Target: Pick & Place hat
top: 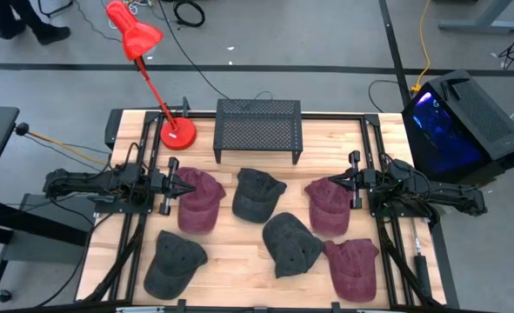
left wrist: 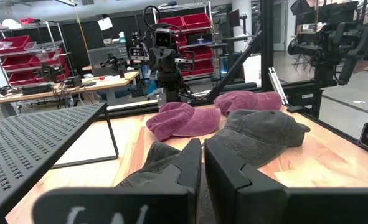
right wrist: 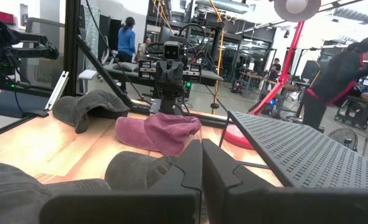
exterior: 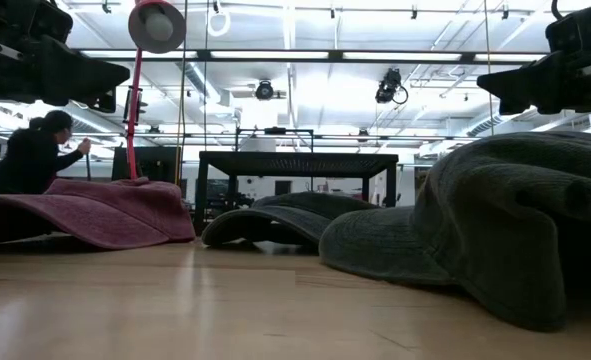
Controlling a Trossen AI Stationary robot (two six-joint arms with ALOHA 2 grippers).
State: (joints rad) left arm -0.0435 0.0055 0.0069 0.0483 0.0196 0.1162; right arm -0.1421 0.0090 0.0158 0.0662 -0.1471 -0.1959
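Looking down, I see six hats mid-frame, none picked yet. My left gripper sits centre-left, its tips over the nearest maroon hat, which runs lengthwise down-frame. The jaws are closed and empty. My right gripper, centre-right, is likewise shut and empty beside another maroon hat. The rack waits at upper centre.

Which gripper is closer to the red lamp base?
Left. The left gripper sits just in front of the lamp base, at the table's left side. The right gripper is across the table, beyond the black rack.
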